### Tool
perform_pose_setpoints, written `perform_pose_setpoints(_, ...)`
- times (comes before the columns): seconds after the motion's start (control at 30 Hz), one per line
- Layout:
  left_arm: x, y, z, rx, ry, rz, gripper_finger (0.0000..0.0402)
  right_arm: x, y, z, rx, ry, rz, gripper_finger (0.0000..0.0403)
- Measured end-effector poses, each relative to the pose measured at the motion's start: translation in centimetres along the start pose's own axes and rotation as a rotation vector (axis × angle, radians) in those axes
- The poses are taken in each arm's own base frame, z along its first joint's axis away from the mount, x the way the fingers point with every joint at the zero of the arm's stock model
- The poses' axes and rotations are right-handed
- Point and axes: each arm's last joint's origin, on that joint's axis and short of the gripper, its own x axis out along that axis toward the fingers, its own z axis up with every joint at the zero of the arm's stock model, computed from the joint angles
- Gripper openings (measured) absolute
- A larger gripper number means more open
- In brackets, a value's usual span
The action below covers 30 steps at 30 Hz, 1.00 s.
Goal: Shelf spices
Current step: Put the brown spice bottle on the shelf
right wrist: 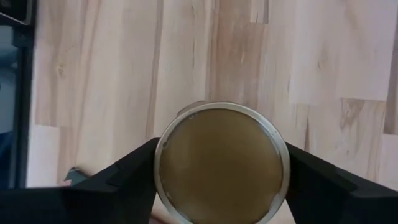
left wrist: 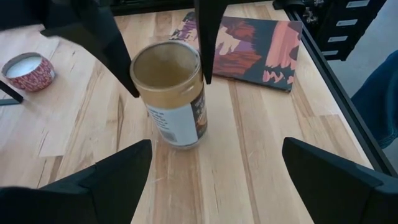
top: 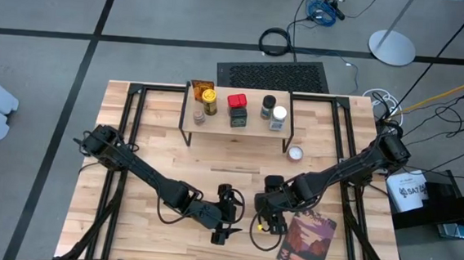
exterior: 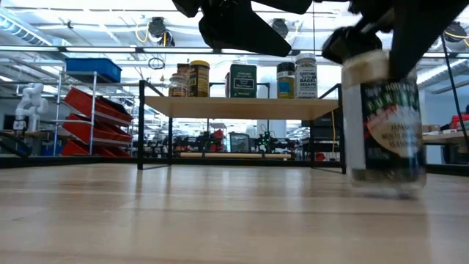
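We're carrying the tan-lid jar [right wrist: 219,163] in the right gripper, jaws flanking it. Left gripper [left wrist: 214,174] waits wide beside it. Next: lift to the shelf [top: 236,130].

A large table [top: 158,133] of pale wooden planks on a black metal frame fills the middle of a grey floor. Near its front right corner lies a flat book [top: 307,246] with a reddish-purple picture cover. Behind the table sit a black ridged floor mat [top: 273,74] and a coiled black cable [top: 275,41]. Red storage bins [exterior: 88,121] line shelving in the room beyond.
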Motion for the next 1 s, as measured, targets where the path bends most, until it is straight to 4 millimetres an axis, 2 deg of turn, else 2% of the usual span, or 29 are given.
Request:
perform_pose_setpoints(0.4,-0.6,0.2,-0.2,-0.005,0.046,0.027,0.037,-3.4,0.2,1.4,-0.002,0.027,-0.045,0.0272)
perform_pose_setpoints(0.7,-4.2,0.3,1.2,0.015,0.046,0.09,0.037,-7.0,-1.0,3.5,-0.006,-0.018,-0.053,0.0276)
perform_pose_setpoints(1.0,-8.2,0.5,2.4,0.039,0.024,0.149,0.037,-12.1,-4.8,5.7,0.008,-0.071,-0.129,0.0276)
